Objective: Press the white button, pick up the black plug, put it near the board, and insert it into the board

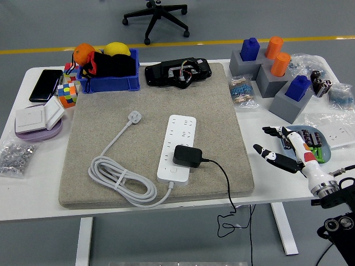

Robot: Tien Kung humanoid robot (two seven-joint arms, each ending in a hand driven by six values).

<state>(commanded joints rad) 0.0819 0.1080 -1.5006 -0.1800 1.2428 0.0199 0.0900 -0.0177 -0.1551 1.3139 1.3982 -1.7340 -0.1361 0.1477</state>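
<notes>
A white power strip (177,147) lies lengthwise on the grey felt mat (111,116) in the middle of the table. A black plug (187,156) sits in the strip near its front end, and its thin black cable (224,183) runs off the table's front edge. The strip's own white cord (119,177) is coiled to its left, ending in a white plug (135,116). My right hand (280,147) hovers over the table's right side, well right of the mat, fingers spread and holding nothing. No left hand shows.
A blue bin (108,75) with fruit and black items stands at the back left, beside a Rubik's cube (67,94) and a phone (44,84). Grey blocks (274,77) with blue and orange pegs stand back right. A blue dish (313,141) lies under my right hand.
</notes>
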